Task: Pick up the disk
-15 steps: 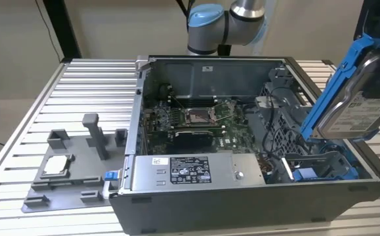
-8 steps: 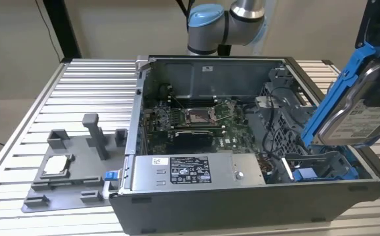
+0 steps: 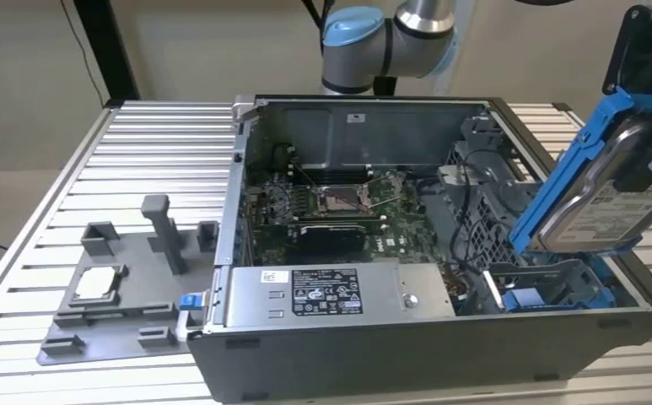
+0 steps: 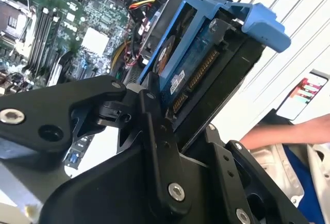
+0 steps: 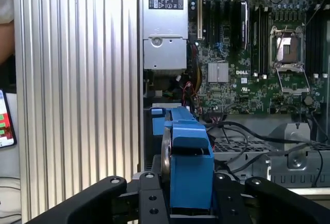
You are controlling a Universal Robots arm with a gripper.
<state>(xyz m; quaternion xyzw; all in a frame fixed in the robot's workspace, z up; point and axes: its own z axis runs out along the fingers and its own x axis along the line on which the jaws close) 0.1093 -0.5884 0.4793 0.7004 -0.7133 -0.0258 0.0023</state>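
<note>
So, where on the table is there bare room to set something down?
Bare ribbed table lies on the exterior view's left, beside the case and beyond the grey fixture tray. Inside the case it is crowded: motherboard, cables, power supply. The gripper holds the disk.

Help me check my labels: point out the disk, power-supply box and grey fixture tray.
disk [image 3: 607,198], exterior view, on its silver metal face.
power-supply box [image 3: 410,287], exterior view, on its grey top face.
grey fixture tray [image 3: 134,314], exterior view, on a bare part of its base.
</note>
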